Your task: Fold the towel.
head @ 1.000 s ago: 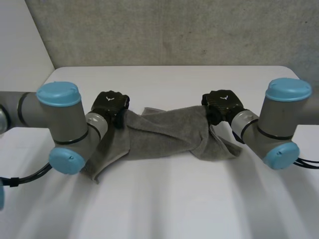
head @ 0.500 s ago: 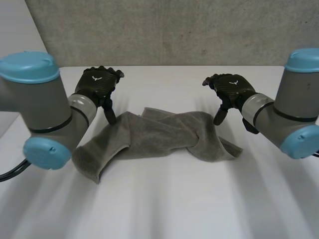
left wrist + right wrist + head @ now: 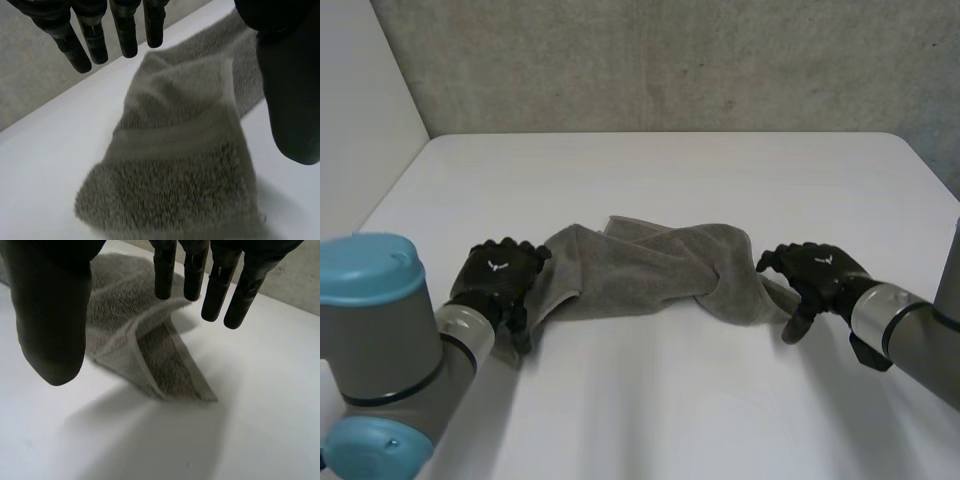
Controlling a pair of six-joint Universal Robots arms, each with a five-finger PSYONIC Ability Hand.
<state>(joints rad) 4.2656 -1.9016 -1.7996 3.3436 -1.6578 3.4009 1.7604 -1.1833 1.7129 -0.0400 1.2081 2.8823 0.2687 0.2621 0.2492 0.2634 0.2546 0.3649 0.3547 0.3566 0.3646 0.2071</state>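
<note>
A grey towel lies crumpled and twisted lengthwise across the middle of the white table. My left hand hovers over the towel's left end, its fingers straight and the thumb spread wide, with nothing held. That end of the towel lies spread out under the palm. My right hand hangs over the towel's right end, open too, with fingers and thumb apart. A folded corner of the towel lies flat on the table below them.
A grey wall rises behind the table's far edge, and a white panel stands at the left. Bare tabletop stretches in front of the towel and beyond it.
Both hands let go of the towel's far edge, rose and opened. They have since swung outward and toward the near side, down over the towel's two ends. The towel stays crumpled.
</note>
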